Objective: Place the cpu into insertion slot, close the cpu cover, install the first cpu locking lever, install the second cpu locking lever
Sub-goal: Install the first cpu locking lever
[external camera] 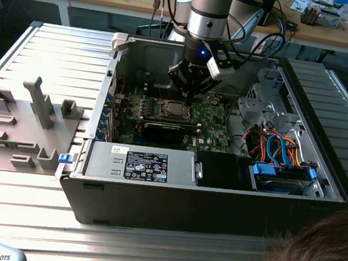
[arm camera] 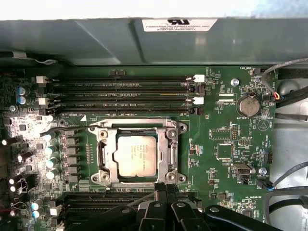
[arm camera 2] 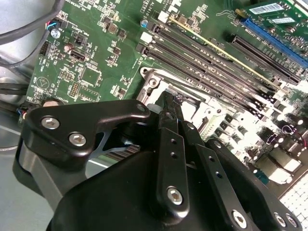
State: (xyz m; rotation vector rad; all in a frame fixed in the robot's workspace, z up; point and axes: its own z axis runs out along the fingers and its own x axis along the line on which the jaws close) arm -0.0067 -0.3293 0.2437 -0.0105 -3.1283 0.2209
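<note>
The cpu (arm camera: 136, 155) is seen already seated in the insertion slot (arm camera: 107, 156), its dull silver top showing through the square window of the cpu cover (arm camera: 171, 153), which is judged to be lying flat over it. In the exterior view the socket sits on the green motherboard (external camera: 215, 119) inside the open computer case (external camera: 204, 196), left of the middle, with a row of long memory slots (arm camera: 125, 94) on each of its long sides.

The claw (arm camera: 166, 190) is held low over the board at the socket's edge, on the side toward the round battery. Its fingers (arm camera 2: 169, 108) are drawn narrow, nearly together, and nothing is seen gripped between them; the tips are placed right at the silver frame, touching it or almost so. A thin dark locking lever (arm camera: 72, 129) is seen along one of the socket's memory-slot sides; whether it is hooked down cannot be told.
</note>
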